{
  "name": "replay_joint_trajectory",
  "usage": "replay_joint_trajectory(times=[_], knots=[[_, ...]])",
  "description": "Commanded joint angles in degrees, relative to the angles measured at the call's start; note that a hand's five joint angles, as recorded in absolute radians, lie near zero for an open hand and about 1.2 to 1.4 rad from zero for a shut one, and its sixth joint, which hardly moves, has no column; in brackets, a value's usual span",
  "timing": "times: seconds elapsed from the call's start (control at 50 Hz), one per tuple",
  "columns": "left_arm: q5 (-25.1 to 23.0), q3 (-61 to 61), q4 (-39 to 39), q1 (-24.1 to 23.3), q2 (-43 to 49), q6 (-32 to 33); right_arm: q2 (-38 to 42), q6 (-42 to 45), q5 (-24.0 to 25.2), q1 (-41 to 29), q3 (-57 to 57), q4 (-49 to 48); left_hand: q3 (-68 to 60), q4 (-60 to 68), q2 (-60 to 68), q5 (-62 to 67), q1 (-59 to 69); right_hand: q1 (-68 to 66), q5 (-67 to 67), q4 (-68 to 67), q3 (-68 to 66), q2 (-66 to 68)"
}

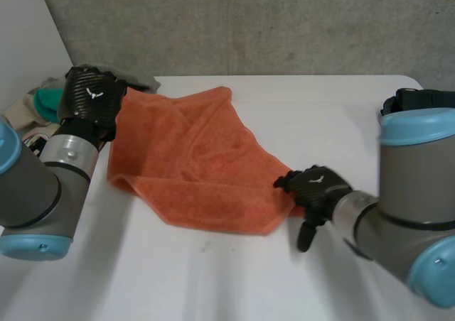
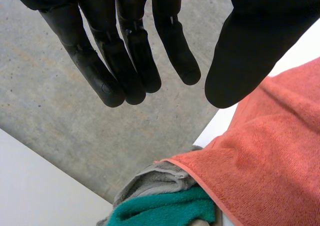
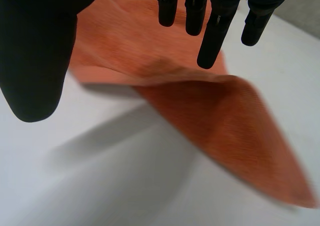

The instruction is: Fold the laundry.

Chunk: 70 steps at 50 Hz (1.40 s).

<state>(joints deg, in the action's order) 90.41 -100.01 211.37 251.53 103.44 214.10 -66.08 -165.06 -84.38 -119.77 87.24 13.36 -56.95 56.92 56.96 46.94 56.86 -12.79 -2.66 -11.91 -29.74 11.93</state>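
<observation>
Orange towel (image 1: pixel 199 165): 1 pc, lying loose on white table (image 1: pixel 320 108), centre-left. It is rumpled, w/ a diagonal crease and one flap laid over the middle. No neat fold is seen and edges are not lined up. Status, as judged: early, nothing finished. Flattening, folding and stacking are left.

Left hand (image 1: pixel 89 97): held over towel's far-left corner. Fingers (image 2: pixel 125 61) are kept straight and apart from thumb; nothing is gripped.

Right hand (image 1: pixel 316 186): placed at towel's near-right corner. Fingers (image 3: pixel 212 36) are kept straight, thumb well apart; nothing is pinched as far as can be seen. Towel edge by the fingertips is raised off table w/ shadow beneath; whether it rests on the hand cannot be told.

Other items: pile of laundry (image 1: pixel 39 101) at far-left table edge, just beside towel's far-left corner. Grey cloth (image 2: pixel 155 178) and teal cloth (image 2: pixel 160 208) are made out in it, both unfolded, so more pcs are prob. to be done. Concrete wall (image 1: pixel 249 23) is seen behind table.

Obstructions: pile is touched or overlapped by towel's far-left edge, so room on that side is limited. A fold toward near or right side is judged easier.
</observation>
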Motion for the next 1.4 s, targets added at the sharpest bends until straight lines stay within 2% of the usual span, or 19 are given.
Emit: replay_joint_trajectory(times=[0.02,0.12,0.22,0.38,0.52,0.64,0.66,0.72,0.74,0.88,0.92,1.04,1.14,1.3,1.4], knots=[[-3.84,0.25,-2.01,2.21,-0.6,-6.05,3.59,-8.16,-3.16,-7.84,-3.3,-1.75,-4.07,4.09,4.05,4.08,4.16,2.79,2.66,1.91,19.74,-1.93],[-6.38,0.69,-4.65,3.35,-1.48,-9.83,7.8,-7.38,-7.28,-11.44,-6.46,-6.14,-0.37,0.39,0.36,0.38,0.46,2.64,2.52,1.77,19.6,-1.79],[-8.15,0.87,-6.58,4.15,-1.92,-12.56,10.62,-5.18,-9.66,-12.59,-8.22,-8.52,6.36,-6.33,-6.37,-6.34,-6.26,-3.6,-3.72,-4.47,13.35,4.46],[-13.42,1.57,-9.57,5.55,-2.36,-15.64,14.75,-1.23,-10.11,-13.64,-10.42,-14.15,16.62,-16.6,-16.64,-16.61,-16.53,-18.06,-18.19,-18.94,-1.11,18.92],[-14.48,2.45,-11.68,6.78,-2.36,-16.08,16.95,0.44,-9.84,-14.17,-11.38,-14.94,16.96,-16.94,-16.98,-16.95,-16.87,-26.14,-26.26,-27.01,-9.19,27.0],[-14.48,2.54,-11.69,7.31,-2.36,-16.08,18.36,0.8,-10.11,-14.26,-12.79,-15.12,17.13,-17.11,-17.15,-17.12,-17.04,-27.32,-27.44,-28.2,-10.37,28.18],[-14.39,2.54,-11.68,7.31,-2.28,-16.08,18.53,0.88,-10.11,-14.17,-12.88,-15.03,17.3,-17.28,-17.31,-17.29,-17.21,-28.99,-29.11,-29.87,-12.04,29.85],[-14.3,2.63,-11.77,7.31,-2.19,-16.08,18.09,1.24,-10.11,-13.74,-12.88,-14.94,17.8,-17.78,-17.82,-17.79,-17.71,-54.82,-54.94,-55.7,-37.87,55.68],[-14.3,2.8,-11.95,7.31,-2.1,-16.08,17.48,1.32,-10.19,-13.47,-12.71,-14.94,18.14,-18.11,-18.15,-18.13,-18.05,-67.09,-67.21,-67.96,-50.14,67.95],[-14.13,3.33,-12.04,7.49,-1.92,-16.08,9.49,1.24,-9.32,-11.89,-9.46,-15.12,24.35,-24.33,-24.36,-24.34,-24.26,-67.21,-67.34,-68.09,-50.26,68.07],[-14.3,4.12,-12.21,7.75,-1.4,-15.91,5.27,1.41,-7.56,-10.84,-8.84,-14.68,29.06,-29.04,-29.07,-29.05,-28.97,-67.21,-67.34,-68.09,-50.26,68.07],[-14.3,6.23,-13.26,9.59,1.33,-15.64,-4.57,2.38,-2.38,-6.8,-5.24,-9.33,31.43,-31.41,-31.44,-31.42,-31.34,-67.21,-67.34,-68.09,-50.26,68.07],[-14.39,7.81,-14.06,10.83,3.17,-14.42,-10.11,7.89,3.15,2.93,0.02,-2.56,31.43,-31.41,-31.44,-31.42,-31.34,-67.21,-67.34,-68.09,-50.26,68.07],[-14.04,11.14,-14.14,9.51,5.02,-10.38,-8.29,22.74,10.62,19.73,2.77,-1.4,31.43,-31.41,-31.44,-31.42,-31.34,-67.21,-67.34,-68.09,-50.26,68.07],[-13.86,13.96,-14.76,8.11,6.77,-8.7,-2.31,28.48,12.83,24.41,-0.57,-2.72,31.43,-31.41,-31.44,-31.42,-31.34,-67.21,-67.34,-68.09,-50.26,68.07]])
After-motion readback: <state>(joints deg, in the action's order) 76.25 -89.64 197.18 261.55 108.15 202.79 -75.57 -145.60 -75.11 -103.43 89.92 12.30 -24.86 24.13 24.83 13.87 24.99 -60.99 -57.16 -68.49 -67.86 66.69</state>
